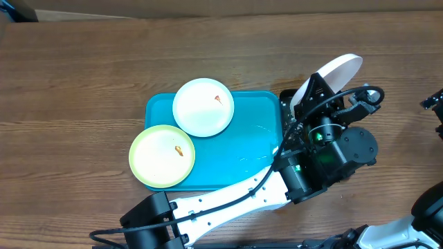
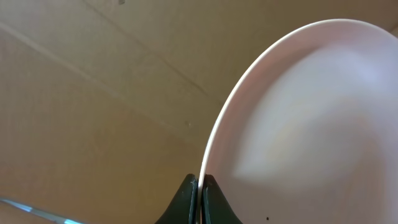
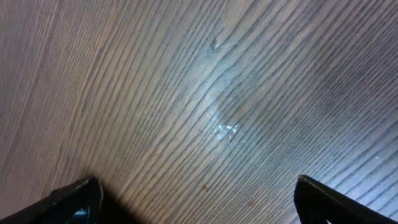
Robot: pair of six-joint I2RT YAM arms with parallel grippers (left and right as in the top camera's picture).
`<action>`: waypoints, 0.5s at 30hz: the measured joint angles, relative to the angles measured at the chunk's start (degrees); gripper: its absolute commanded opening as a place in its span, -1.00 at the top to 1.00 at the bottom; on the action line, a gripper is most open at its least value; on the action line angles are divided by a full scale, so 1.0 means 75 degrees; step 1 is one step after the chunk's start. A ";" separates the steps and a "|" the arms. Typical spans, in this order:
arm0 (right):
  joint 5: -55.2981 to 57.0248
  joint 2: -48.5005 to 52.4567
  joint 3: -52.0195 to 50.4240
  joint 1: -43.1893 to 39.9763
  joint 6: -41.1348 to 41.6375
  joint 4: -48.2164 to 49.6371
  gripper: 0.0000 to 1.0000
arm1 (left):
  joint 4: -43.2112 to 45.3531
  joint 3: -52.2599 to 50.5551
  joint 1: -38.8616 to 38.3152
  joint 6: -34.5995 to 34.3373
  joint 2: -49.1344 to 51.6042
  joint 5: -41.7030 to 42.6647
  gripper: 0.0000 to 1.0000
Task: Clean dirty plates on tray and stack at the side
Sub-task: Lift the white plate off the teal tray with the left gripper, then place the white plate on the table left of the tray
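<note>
Left wrist view: the left claw (image 2: 200, 180) is seen clenched on the rim of a white plate (image 2: 311, 124), held tilted just right of the tray (image 1: 242, 149). A second white plate (image 1: 203, 107) and a yellow-green plate (image 1: 162, 156) are set on the tray's left. The right claw (image 3: 196, 190) is spread wide over the tabletop (image 3: 217, 93).

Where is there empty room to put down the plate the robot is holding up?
The wooden table is bare all along the far side and left of the tray. The tray's right half is bare too, beside the white plate. It is crowded right of the tray, where the left arm holds the raised plate.
</note>
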 measured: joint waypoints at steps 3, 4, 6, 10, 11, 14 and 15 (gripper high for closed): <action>0.0000 0.0000 0.0000 0.0000 -0.0003 0.0000 -1.00 | 0.0000 0.0000 0.0000 0.0000 0.0000 0.0026 0.92; 0.0000 0.0000 0.0000 0.0000 0.0000 0.0000 -1.00 | -0.0006 0.0000 0.0000 -0.0044 0.0000 0.0026 0.92; 0.0000 0.0000 0.0000 0.0000 0.0000 0.0003 -1.00 | -0.0099 0.0000 0.0003 -0.0283 0.0000 0.0015 0.91; 0.0003 0.0000 0.0000 0.0000 -0.0003 0.0003 -1.00 | -0.1343 0.0058 0.0006 -0.1419 0.0000 0.0026 0.92; 0.0003 0.0000 0.0000 0.0000 -0.0003 0.0003 -1.00 | -0.1853 0.0070 0.0009 -0.1804 0.0000 0.0079 0.92; 0.0003 0.0000 0.0000 0.0000 0.0003 0.0000 -1.00 | -0.3538 0.0087 0.0070 -0.3165 0.0003 0.0638 0.92; 0.0003 0.0000 0.0000 0.0000 0.0000 0.0003 -1.00 | -0.4019 0.0085 0.0111 -0.3640 0.0003 0.0947 0.92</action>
